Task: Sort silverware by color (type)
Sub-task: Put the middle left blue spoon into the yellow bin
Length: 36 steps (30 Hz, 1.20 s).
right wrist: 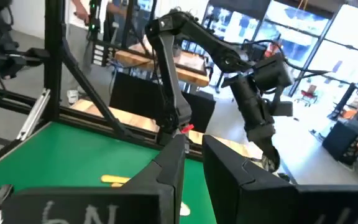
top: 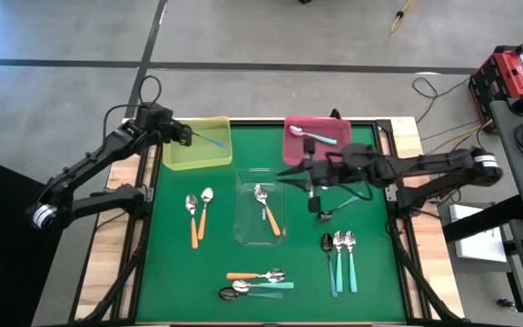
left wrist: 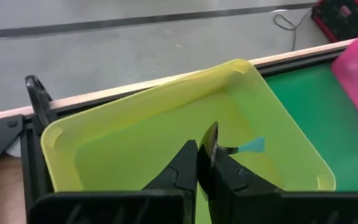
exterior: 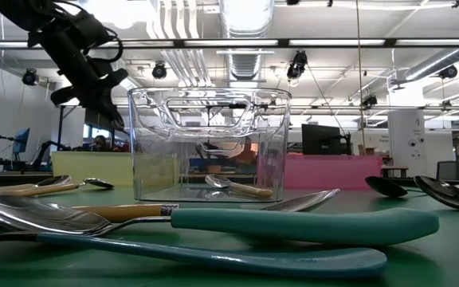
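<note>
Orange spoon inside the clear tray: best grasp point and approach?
Grip the orange spoon mid-handle, coming straight down from above. It lies flat inside the clear tray, whose walls block side approaches, and the slim handle suits a pinch better than the rounded bowl. Set the fingers across the handle.

Three trays — one yellow [top: 198,145], one pink [top: 316,141], one clear [top: 261,207]. Twelve spoons: one teal-handled in the left tool [top: 192,136] over the yellow tray, one [top: 316,137] in the pink, one orange-handled [top: 266,209] in the clear — nine loose on the desk [top: 171,272]: three orange-handled, six teal-handled
</note>
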Motion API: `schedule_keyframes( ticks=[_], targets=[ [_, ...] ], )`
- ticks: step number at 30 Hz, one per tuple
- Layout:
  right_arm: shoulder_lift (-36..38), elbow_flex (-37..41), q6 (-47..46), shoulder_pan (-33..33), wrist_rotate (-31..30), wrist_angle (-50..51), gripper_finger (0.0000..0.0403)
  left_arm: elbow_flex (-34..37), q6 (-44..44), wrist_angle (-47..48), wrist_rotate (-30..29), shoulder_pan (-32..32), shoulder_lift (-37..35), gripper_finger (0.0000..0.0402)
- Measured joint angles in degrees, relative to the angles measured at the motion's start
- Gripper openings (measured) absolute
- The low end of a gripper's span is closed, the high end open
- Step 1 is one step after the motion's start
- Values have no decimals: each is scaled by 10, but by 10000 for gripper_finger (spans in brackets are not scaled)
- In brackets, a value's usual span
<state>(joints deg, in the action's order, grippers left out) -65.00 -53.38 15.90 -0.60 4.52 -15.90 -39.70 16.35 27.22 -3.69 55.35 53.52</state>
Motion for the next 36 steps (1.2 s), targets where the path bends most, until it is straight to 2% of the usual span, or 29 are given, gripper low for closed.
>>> schedule_keyframes(
  ticks=[5,11,20,26,36],
  targets=[
    [54,87,-14,-6,-34,-70,47,0,26,0,-3,0,18,0],
    [73,133,-13,-6,-76,-72,47,0,46,8,-3,0,42,0],
    [60,138,6,-6,-76,-72,47,0,58,13,-6,0,64,0],
    [60,138,8,-6,-76,-71,47,0,57,35,-41,0,64,0],
    [60,138,8,-6,-76,-70,47,0,55,37,-43,0,64,0]
  ],
)
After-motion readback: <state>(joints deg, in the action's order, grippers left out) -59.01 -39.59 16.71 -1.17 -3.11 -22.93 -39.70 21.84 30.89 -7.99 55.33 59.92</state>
